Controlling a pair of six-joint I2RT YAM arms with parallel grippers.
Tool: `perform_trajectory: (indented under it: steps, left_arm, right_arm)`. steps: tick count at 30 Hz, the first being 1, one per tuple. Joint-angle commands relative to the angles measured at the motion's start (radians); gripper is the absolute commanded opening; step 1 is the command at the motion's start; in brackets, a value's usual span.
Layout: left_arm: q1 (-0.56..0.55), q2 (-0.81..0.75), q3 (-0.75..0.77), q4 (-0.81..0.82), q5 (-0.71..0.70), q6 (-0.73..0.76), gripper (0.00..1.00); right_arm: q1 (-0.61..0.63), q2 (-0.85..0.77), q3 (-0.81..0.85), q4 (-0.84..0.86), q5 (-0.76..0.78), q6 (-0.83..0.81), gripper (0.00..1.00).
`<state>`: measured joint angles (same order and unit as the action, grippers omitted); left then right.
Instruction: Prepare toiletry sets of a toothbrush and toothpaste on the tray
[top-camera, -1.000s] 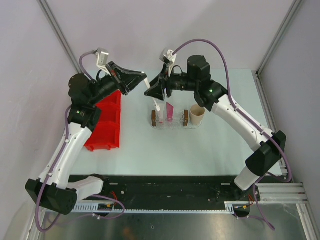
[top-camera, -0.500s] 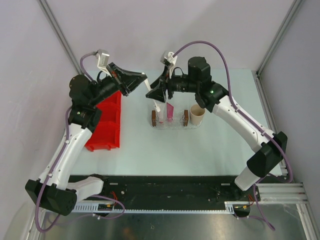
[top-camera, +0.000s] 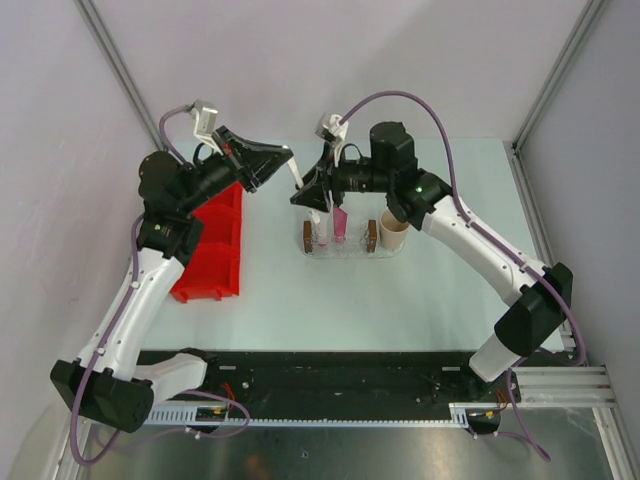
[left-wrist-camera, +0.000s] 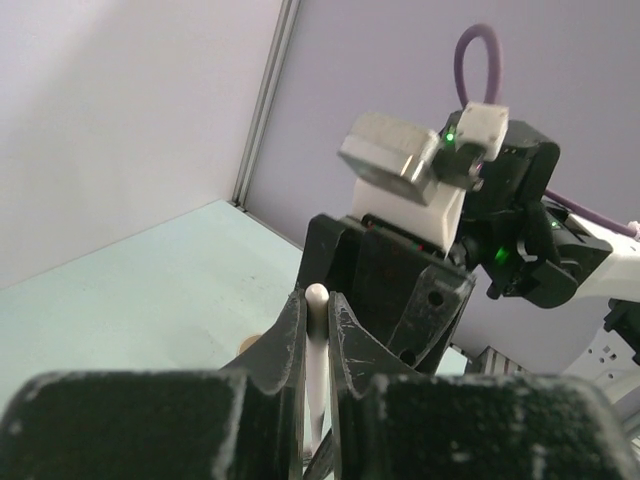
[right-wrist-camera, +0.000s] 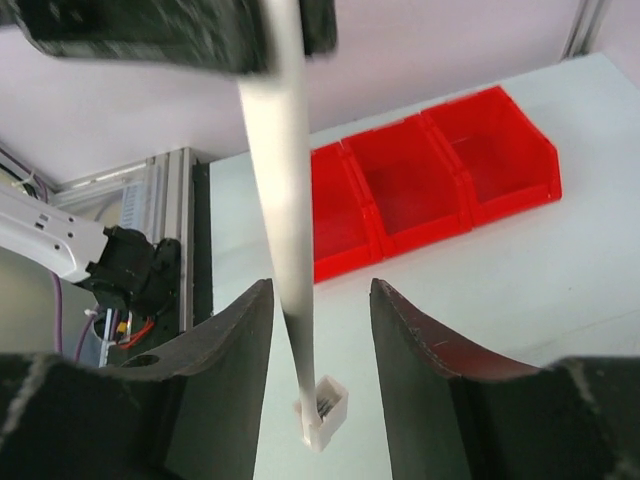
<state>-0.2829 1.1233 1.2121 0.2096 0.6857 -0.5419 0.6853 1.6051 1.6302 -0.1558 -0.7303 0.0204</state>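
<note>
We see the left gripper pressed together on the upper end of the toothbrush, pinching the thin white handle so that it hangs in the air, slanting down and to the right towards the tray. In the left wrist view the left gripper shows both fingers tight against the handle, with the rounded end of the toothbrush poking up just past their tips. The right gripper sits lower on the same handle, and we find it spread. In the right wrist view its two dark fingers stand on either side of the toothbrush with a gap showing on each side, so the right gripper is around the handle without closing on it. The bristled head points down, above the pale surface. The toothbrush is thus held aloft over the left end of the tray and is not lying in it. In the tray, between the brown blocks, we make out the white tube near the left block and the pink tube just beside it, about in the middle. A paper cup stands upright in the right end of the tray, and a red bin lies well apart on the left of the surface, partly under the left arm
</note>
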Motion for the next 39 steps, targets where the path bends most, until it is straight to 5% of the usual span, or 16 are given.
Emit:
perform_trajectory:
  steps: [1, 10, 18, 39]
  left_arm:
    - [0.011, -0.033, 0.030, 0.044, 0.003, -0.018, 0.00]
    - [0.019, -0.039, 0.024, 0.045, 0.005, -0.020, 0.00]
    - [0.022, -0.046, 0.007, 0.045, 0.006, -0.016, 0.00]
    - [-0.019, -0.037, -0.059, 0.057, 0.006, 0.019, 0.00]
  right_arm:
    - [0.003, -0.048, -0.047, 0.027, 0.015, -0.017, 0.49]
    - [-0.001, -0.071, -0.082, 0.038, 0.016, -0.040, 0.43]
    - [-0.007, -0.079, -0.070, 0.033, 0.019, -0.039, 0.48]
    - [0.006, 0.019, 0.115, -0.033, 0.026, -0.042, 0.49]
